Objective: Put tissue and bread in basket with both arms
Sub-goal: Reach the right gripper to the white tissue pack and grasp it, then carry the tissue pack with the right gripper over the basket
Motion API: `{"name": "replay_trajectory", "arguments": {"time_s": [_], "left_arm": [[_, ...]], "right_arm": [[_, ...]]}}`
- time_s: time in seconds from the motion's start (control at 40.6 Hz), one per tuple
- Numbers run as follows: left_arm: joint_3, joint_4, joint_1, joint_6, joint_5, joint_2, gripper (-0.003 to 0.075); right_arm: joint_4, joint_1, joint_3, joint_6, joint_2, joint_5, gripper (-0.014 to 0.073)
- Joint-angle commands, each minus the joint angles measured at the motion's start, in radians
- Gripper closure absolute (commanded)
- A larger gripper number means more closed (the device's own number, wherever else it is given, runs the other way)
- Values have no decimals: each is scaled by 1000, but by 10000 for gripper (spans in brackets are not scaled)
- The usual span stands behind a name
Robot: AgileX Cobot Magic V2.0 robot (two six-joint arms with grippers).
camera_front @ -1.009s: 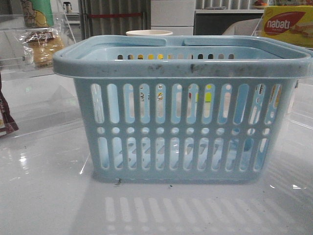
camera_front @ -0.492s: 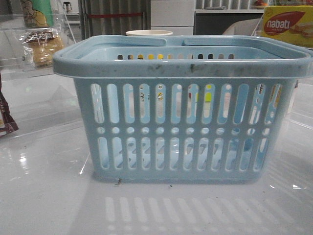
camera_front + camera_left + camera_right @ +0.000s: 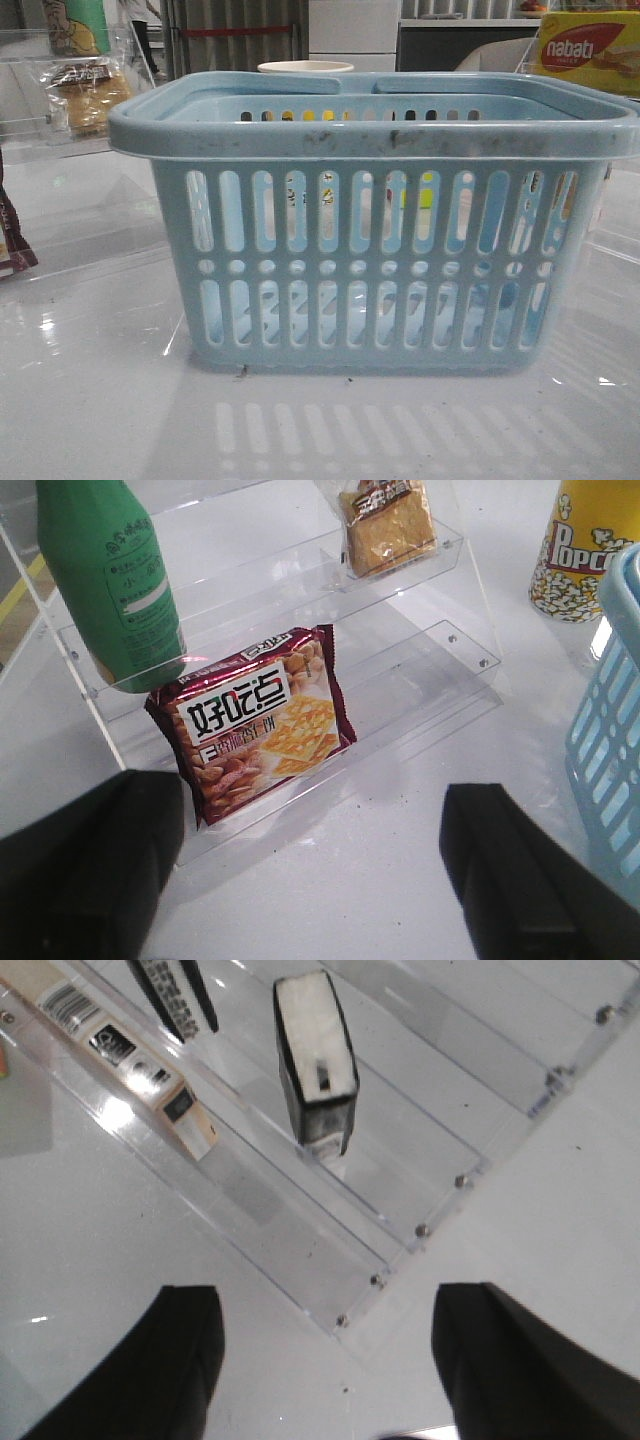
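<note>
Your basket [image 3: 370,220] fills the front view: light-blue plastic, tall vertical slots above and below a row of round holes, a wide rim smudged with dark scuffs, both handles folded down along the top, standing upright on the glossy white table [image 3: 100,420]. Through the slots nothing reads clearly as lying inside it. Your bread [image 3: 85,95] sits on a clear acrylic shelf at the far left behind the basket; it is a crinkly transparent bag of golden-brown buns with a dark label band across the top, and the left wrist view shows the same bag [image 3: 388,522] on the upper step of the stand. On the lower step there, a maroon biscuit packet [image 3: 255,720] leans upright below a green bottle [image 3: 105,575], with a yellow popcorn tub [image 3: 585,545] near the basket's corner. Your left gripper [image 3: 310,870] is spread wide, holding nothing, above the table in front of that stand. In the right wrist view, the tissue [image 3: 317,1060], a small dark packet with a pale face, stands upright on a clear stepped stand [image 3: 330,1220]. Your right gripper [image 3: 325,1360] is likewise spread apart and unladen before it.
</note>
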Motion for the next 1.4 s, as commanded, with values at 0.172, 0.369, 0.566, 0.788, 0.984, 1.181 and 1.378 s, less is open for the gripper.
{"name": "replay_trajectory", "arguments": {"time_s": [0.172,0.369,0.566,0.788,0.984,1.181,1.378], "left_arm": [[-27,2,-8,-2,-84,8,137],[-27,2,-8,-2,-84,8,137],[-27,2,-8,-2,-84,8,137],[-27,0,-8,-2,-84,8,137],[-27,0,-8,-2,-84,8,137],[-27,0,-8,-2,-84,8,137],[-27,0,-8,-2,-84,8,137]], "right_arm": [[0,-8,-184,-1,140,-81,43],[0,-8,-226,-1,225,-151,44],[0,-8,-226,-1,272,-234,64],[0,-10,-226,-1,289,-280,278],[12,-10,-226,-1,278,-273,339],[50,-4,-226,-1,188,-230,339],[60,48,-226,-1,48,-165,339]]}}
